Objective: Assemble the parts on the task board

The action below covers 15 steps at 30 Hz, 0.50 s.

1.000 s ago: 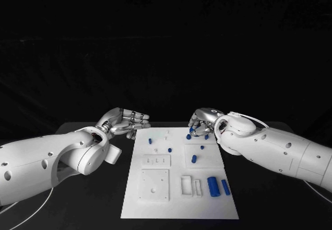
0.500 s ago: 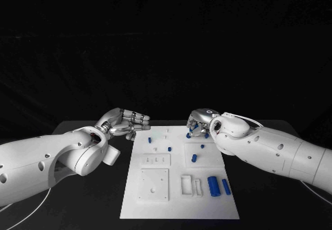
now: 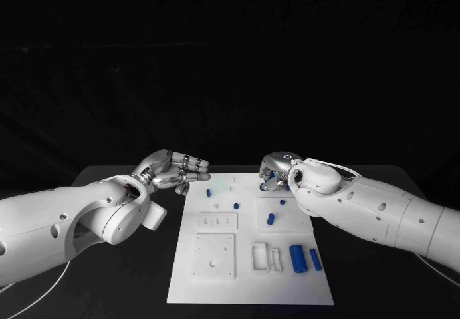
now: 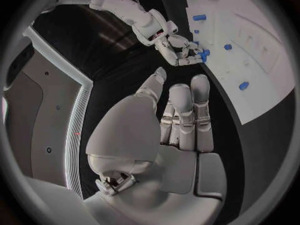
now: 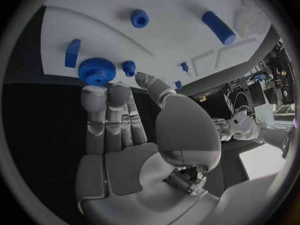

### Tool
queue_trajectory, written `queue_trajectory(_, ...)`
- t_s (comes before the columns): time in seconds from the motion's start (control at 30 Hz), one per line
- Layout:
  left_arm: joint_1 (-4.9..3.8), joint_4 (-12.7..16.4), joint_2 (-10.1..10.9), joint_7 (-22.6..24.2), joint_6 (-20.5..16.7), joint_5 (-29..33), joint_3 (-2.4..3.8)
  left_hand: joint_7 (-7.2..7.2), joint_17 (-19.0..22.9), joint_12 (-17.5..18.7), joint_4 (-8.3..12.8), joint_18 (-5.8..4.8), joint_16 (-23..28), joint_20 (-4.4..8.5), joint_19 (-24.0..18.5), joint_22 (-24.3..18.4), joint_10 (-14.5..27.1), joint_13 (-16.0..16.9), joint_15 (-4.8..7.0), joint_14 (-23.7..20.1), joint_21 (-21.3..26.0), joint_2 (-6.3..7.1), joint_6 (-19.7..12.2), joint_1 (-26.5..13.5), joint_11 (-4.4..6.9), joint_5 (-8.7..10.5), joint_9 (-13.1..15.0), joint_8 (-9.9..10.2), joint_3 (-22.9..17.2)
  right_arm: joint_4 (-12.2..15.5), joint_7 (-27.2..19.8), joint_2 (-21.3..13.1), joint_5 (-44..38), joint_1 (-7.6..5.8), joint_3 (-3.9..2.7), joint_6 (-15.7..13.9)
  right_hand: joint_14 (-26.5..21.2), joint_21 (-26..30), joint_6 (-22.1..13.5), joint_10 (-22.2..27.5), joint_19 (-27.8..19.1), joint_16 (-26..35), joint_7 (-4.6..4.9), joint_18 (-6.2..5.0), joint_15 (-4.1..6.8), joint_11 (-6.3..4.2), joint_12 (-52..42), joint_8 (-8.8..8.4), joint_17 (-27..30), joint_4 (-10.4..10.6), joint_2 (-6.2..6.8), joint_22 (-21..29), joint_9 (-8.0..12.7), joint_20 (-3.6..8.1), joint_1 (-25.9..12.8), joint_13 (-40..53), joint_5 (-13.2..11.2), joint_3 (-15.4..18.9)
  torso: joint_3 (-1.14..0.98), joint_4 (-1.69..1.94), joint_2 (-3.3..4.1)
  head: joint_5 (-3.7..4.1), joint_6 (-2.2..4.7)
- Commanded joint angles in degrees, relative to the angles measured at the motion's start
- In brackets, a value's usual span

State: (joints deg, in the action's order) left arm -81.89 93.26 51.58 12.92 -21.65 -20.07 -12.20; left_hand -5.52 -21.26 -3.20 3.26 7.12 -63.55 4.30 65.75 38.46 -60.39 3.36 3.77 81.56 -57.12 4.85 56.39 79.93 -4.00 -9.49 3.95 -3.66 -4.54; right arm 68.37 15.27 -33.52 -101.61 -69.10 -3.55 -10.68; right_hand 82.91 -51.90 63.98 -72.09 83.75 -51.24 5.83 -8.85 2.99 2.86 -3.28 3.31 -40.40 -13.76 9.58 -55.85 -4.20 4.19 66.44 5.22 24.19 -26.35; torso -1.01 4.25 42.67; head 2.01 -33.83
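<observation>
The white task board (image 3: 249, 282) lies lengthwise in the middle of the table. My right hand (image 3: 277, 171) hovers low over its far right corner, holding nothing. Its fingertips (image 5: 94, 92) reach a big blue gear (image 5: 97, 71) that lies on the board (image 5: 169, 40); I cannot tell whether they touch it. A small blue gear (image 5: 129, 66) lies beside the thumb. My left hand (image 3: 178, 169) hangs just off the board's far left corner, fingers side by side, nothing in it. Two long blue cylinders (image 3: 296, 258) lie at the near right.
More blue parts stand along the board: a peg (image 3: 208, 193), a small one (image 3: 236, 205) and a short cylinder (image 3: 270, 218). A blue block (image 5: 73, 52) sits near the board's edge by the big gear. Black table surrounds the board on all sides.
My right hand has sunk a little and its forearm has swung inward. The left hand has stayed put.
</observation>
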Motion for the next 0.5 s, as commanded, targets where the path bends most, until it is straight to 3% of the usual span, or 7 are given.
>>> queue_trajectory(0.03,-0.32,0.3,0.1,0.7,0.5,0.8,0.07,-0.06,0.5,-0.1,-0.5,0.13,1.3,-0.13,-0.4,-0.4,0.0,0.1,-0.36,-0.4,0.9,0.26,0.2,0.2,-0.11,-0.04,0.0,0.1,0.0,-0.2,0.7,0.2,-2.2,0.14,-0.01,0.9,-0.5,0.4,0.3,-0.5,0.5,-0.3,0.02,-0.5,-0.03,-0.1,-0.2,0.34,0.1,0.0,0.36,-0.1,0.1,0.04,0.0,0.0,-0.2,-0.3,0.02,0.07,0.16,-0.02,-0.04)
queue_trajectory(0.27,-0.59,0.3,0.2,1.2,0.1,2.7,0.07,0.03,2.8,-0.1,-1.3,-1.08,8.9,-0.35,-1.3,-2.8,0.1,0.1,-0.6,-1.2,5.9,0.65,0.2,0.4,-0.07,0.02,0.0,0.0,0.0,-0.5,0.7,0.4,-2.6,0.32,0.0,1.2,-0.5,0.9,0.9,-0.7,0.7,-0.4,0.03,-0.47,-0.01,-0.13,-0.2,0.35,0.2,0.0,0.26,-0.8,0.1,0.07,0.1,-0.1,-0.6,-0.6,0.05,0.08,0.32,-0.15,-0.2)
queue_trajectory(0.5,-0.71,0.1,0.1,1.4,-0.1,3.5,0.06,0.03,2.6,-0.1,-1.5,-1.35,10.3,-0.47,-1.6,-3.1,0.3,0.1,-0.73,-1.6,7.3,0.74,0.2,0.5,-0.11,0.0,0.0,0.1,0.0,-0.6,0.4,0.5,-2.7,0.57,0.01,1.3,-0.6,1.2,1.8,-1.0,0.8,-0.4,-0.02,-0.43,0.06,-0.22,-0.2,0.33,0.3,0.0,-0.06,-1.2,0.0,0.11,0.2,-0.1,-0.8,-1.0,0.09,0.07,0.4,-0.11,-0.35)
